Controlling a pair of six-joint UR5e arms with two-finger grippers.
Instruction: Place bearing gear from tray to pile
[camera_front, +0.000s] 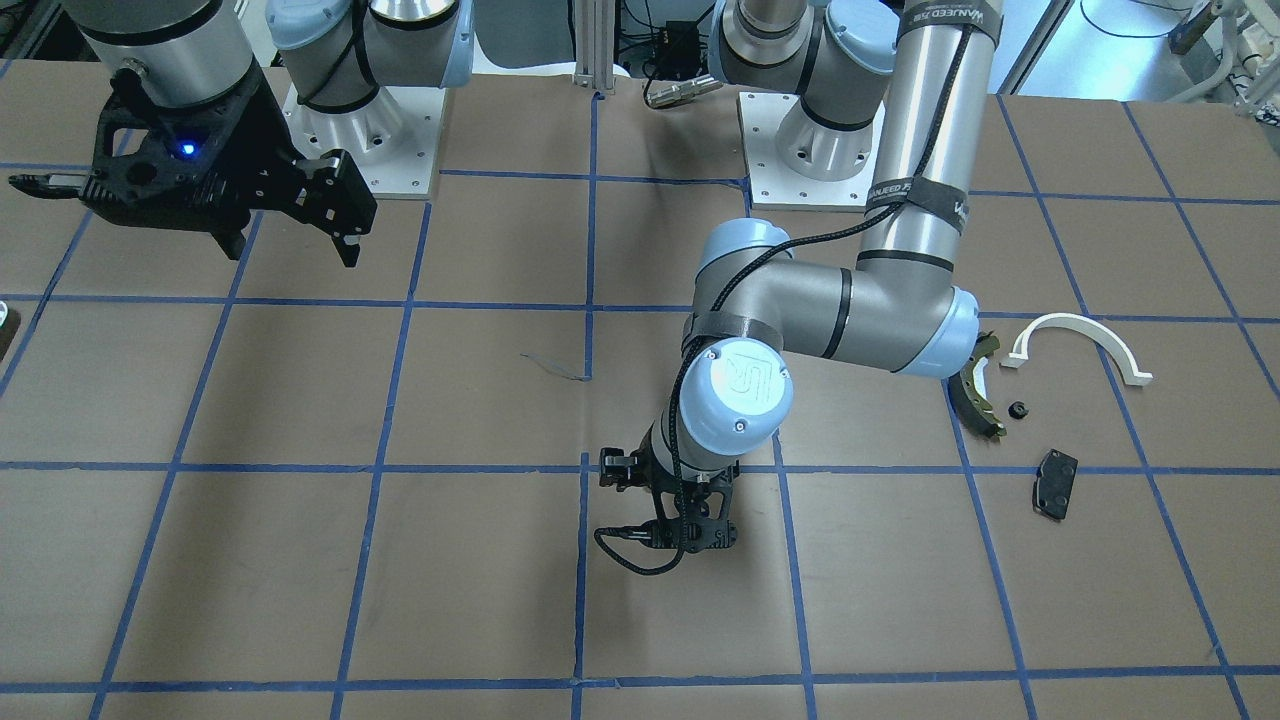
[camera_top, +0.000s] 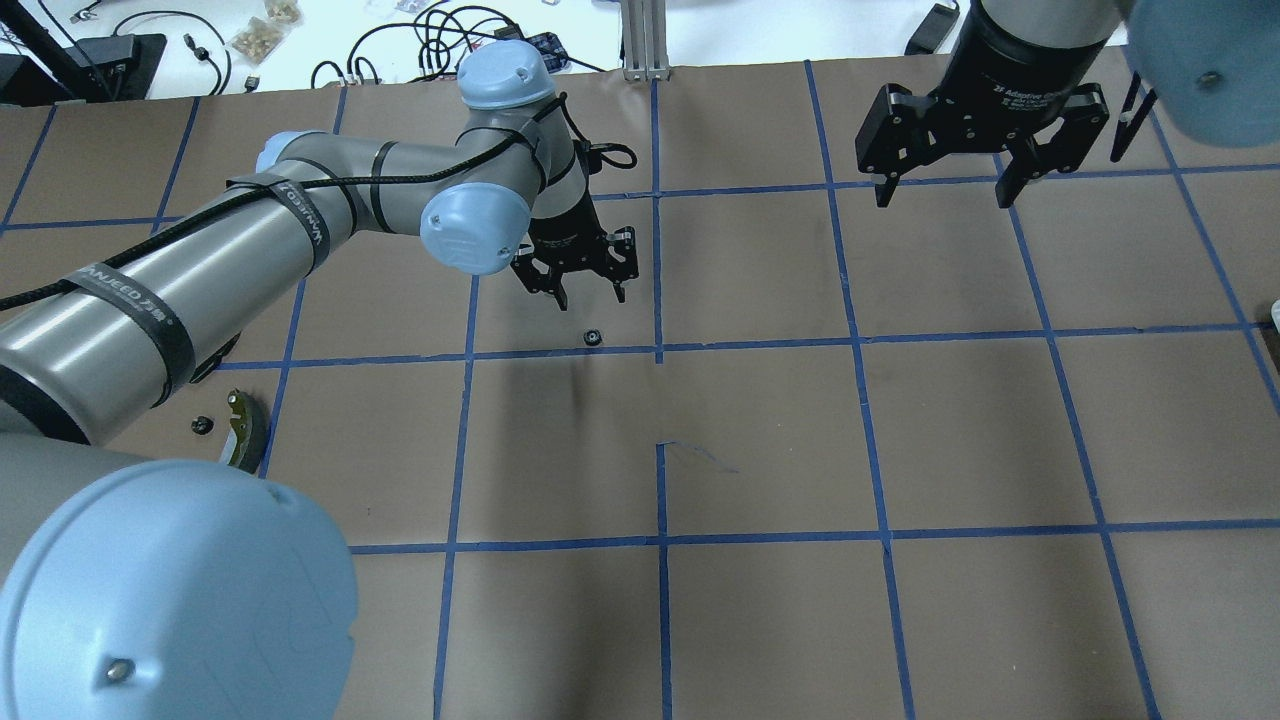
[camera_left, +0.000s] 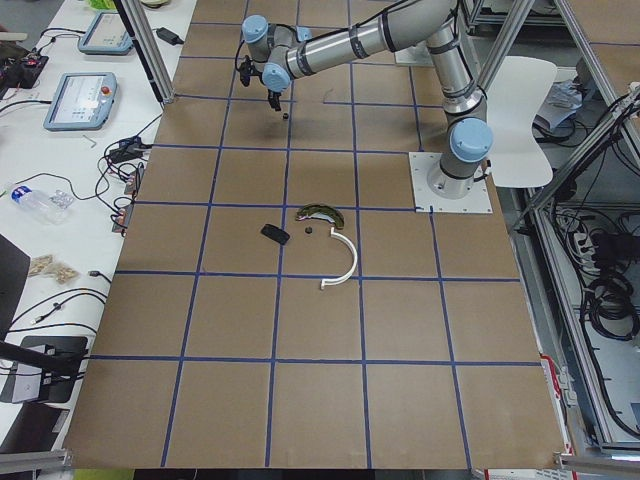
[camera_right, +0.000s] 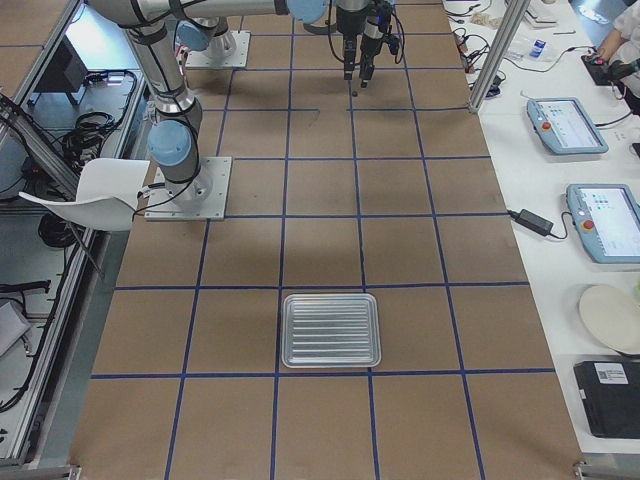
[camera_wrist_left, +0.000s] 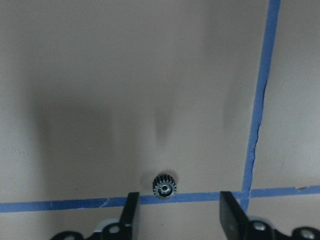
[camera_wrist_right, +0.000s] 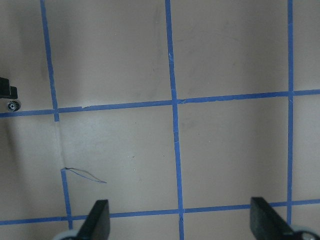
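The bearing gear (camera_top: 593, 337), small, black and toothed, lies on the brown table on a blue tape line. In the left wrist view it (camera_wrist_left: 164, 187) sits between the open fingers, nearer the left one. My left gripper (camera_top: 590, 292) is open and empty, hovering just above and in front of the gear. The pile lies apart at the left side: an olive brake shoe (camera_front: 975, 395), a white arch (camera_front: 1085, 340), a black brake pad (camera_front: 1055, 483) and a tiny black round piece (camera_front: 1018, 409). My right gripper (camera_top: 940, 195) is open and empty, held high. The ribbed silver tray (camera_right: 331, 330) looks empty.
Blue tape lines (camera_top: 660, 350) divide the brown table into squares. The robot bases (camera_front: 360, 130) stand at the table's rear edge. In the right wrist view the gear (camera_wrist_right: 12, 105) shows at the far left edge. A thin pen mark (camera_top: 700, 455) is near the table's centre.
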